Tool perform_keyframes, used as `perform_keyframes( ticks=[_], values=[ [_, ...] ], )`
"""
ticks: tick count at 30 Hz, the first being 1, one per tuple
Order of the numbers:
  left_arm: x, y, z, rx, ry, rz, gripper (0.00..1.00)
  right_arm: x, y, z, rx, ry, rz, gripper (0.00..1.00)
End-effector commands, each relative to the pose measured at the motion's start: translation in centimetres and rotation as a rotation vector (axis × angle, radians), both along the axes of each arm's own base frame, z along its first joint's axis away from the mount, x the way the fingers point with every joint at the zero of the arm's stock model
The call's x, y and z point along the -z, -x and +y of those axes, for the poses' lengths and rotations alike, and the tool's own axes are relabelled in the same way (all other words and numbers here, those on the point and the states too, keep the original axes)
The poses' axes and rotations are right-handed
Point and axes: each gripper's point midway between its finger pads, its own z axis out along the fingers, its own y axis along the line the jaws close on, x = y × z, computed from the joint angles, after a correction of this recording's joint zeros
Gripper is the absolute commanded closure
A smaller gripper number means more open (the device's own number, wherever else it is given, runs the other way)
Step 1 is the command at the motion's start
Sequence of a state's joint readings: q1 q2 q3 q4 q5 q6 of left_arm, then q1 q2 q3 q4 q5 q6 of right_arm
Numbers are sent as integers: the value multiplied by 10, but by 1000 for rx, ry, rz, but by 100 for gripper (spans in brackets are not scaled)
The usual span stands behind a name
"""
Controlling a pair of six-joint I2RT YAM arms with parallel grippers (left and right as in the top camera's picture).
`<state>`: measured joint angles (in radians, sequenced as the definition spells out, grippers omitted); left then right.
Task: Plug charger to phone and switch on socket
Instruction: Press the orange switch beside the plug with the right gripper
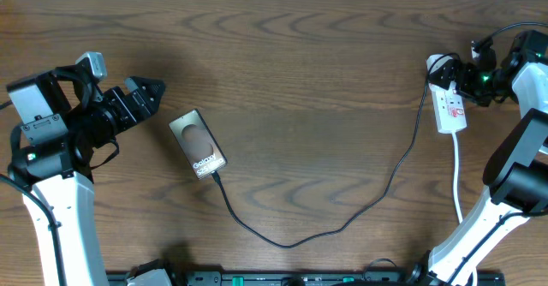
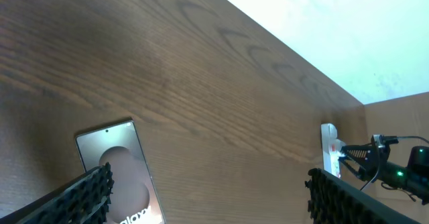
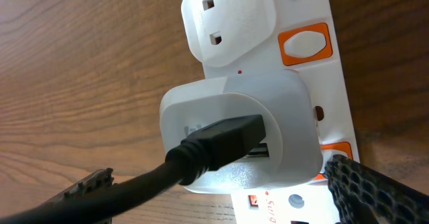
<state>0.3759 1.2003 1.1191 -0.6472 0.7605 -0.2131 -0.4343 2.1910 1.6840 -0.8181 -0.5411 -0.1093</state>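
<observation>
We are holding the right gripper spread wide and empty over the socket, its fingers standing on either side of the white adapter, one of them just beside the lower orange switch. Here we are seeing the main risk: a second orange switch is sitting further along the strip, and a press landing on the wrong one would probably be leaving the adapter dead. The strip is looking light and is lying loose on the surface, so a slanted push could be sliding it instead of tipping the rocker. A finger could also be catching the charger where it is entering the adapter and working it loose. The cable is running slack across to the phone, its tip meeting the phone's lower edge; we cannot tell whether it is fully seated. The left gripper is hanging wide and empty near the phone, touching nothing, so any tug along the cable could be shifting the phone or pulling the tip out.
</observation>
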Motion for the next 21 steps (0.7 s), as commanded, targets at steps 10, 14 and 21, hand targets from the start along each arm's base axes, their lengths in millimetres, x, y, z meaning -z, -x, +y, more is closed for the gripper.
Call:
perform_keyframes(
  ticks=[10, 14, 21],
  values=[
    [-9, -2, 0, 8, -4, -24, 10, 5, -6, 30, -7, -155, 6, 1],
    [-9, -2, 0, 8, -4, -24, 10, 3, -6, 33, -8, -178, 1, 1],
    [-9, -2, 0, 8, -4, -23, 10, 2, -8, 42, -21, -184, 4, 1]
  ],
)
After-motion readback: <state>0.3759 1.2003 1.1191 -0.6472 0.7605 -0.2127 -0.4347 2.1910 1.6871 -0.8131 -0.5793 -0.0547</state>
